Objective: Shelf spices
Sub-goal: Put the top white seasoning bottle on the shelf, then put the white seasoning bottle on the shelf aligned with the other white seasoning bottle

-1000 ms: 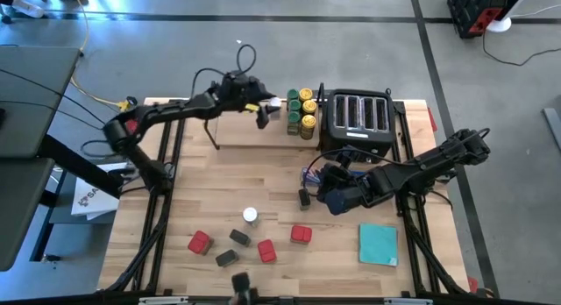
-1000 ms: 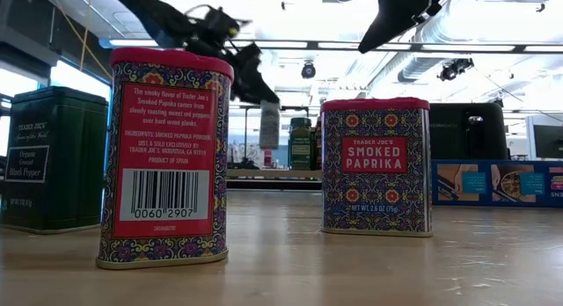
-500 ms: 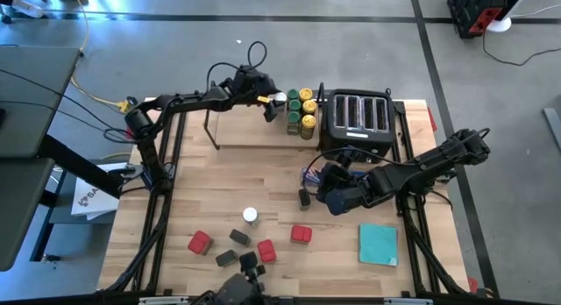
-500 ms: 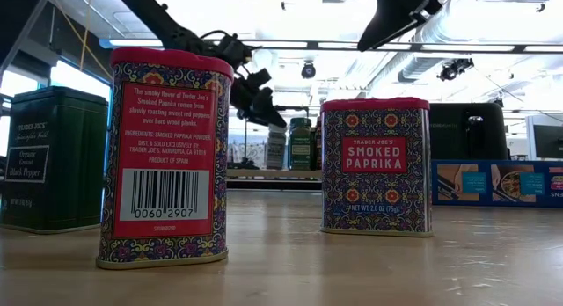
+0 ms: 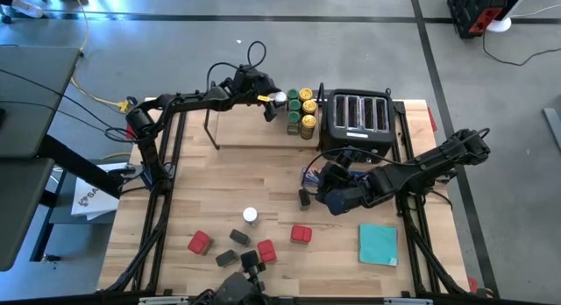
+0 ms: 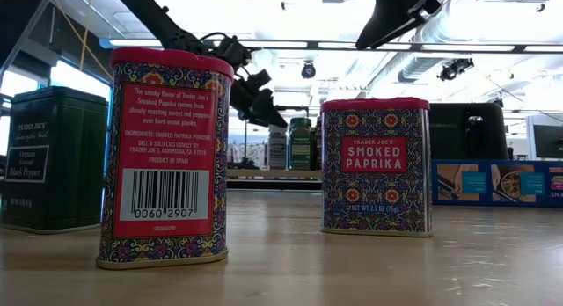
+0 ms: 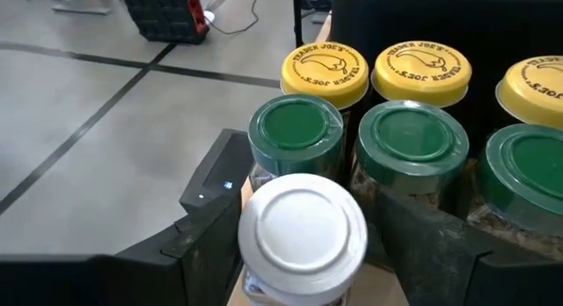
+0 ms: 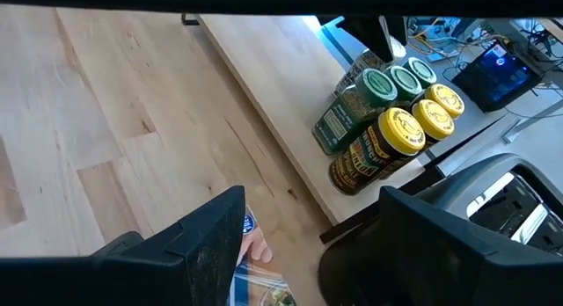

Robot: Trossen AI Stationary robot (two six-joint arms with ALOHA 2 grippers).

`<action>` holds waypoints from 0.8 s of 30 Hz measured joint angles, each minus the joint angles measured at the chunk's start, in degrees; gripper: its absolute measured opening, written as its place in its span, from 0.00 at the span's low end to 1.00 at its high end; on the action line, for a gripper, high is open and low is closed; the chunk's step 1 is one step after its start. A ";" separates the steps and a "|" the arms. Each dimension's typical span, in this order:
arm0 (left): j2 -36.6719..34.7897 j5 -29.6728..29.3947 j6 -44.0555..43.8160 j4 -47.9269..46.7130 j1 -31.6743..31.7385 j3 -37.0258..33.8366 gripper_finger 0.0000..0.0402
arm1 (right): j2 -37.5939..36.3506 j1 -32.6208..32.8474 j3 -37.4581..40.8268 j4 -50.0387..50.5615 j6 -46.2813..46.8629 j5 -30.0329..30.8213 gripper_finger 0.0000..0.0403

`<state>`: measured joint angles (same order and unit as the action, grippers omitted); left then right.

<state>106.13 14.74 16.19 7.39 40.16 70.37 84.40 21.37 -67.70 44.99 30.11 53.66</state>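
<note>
Placing step: left gripper [image 7: 303, 253] has released white-lid jar [image 7: 303, 228] at shelf [image 5: 254, 132], far tabletop edge, beside green jars [image 7: 295, 130]. Next: withdraw. Right gripper [image 5: 326, 198] spread, mid-tabletop.

A light wood-plank table [image 5: 219, 178] is set on a grey concrete floor [image 5: 368, 51], which is crossed by dark tape lines [image 5: 429, 42]. A dark desk [image 5: 26, 95] is seen at the left edge of the high view, with a yellow cable [image 5: 96, 99] trailing across the floor beside it. A red and black case [image 5: 478, 11] and a white cable are seen at the upper right corner. In the low view, a white ceiling [image 6: 290, 11] is lit by long strip lights [image 6: 493, 48], silver ductwork [image 6: 493, 29] is run along the right, and bright windows [image 6: 75, 77] are seen at the left.
</note>
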 joint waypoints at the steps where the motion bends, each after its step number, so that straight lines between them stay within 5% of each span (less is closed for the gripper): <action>1: 0.00 0.00 0.05 0.14 0.00 0.00 0.65 | 0.00 0.00 0.00 -0.02 -0.02 -0.08 0.64; 14: 0.00 -0.43 4.01 -0.73 0.00 1.96 0.69 | 0.00 0.00 0.00 -0.09 -0.09 -0.08 0.64; 24: -4.67 -9.97 10.01 -14.07 -0.54 7.34 0.69 | 0.00 0.04 0.00 -0.27 -0.11 -0.23 0.64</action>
<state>101.45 4.77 26.19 -6.68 39.62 77.71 84.40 21.41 -67.70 44.72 30.00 53.44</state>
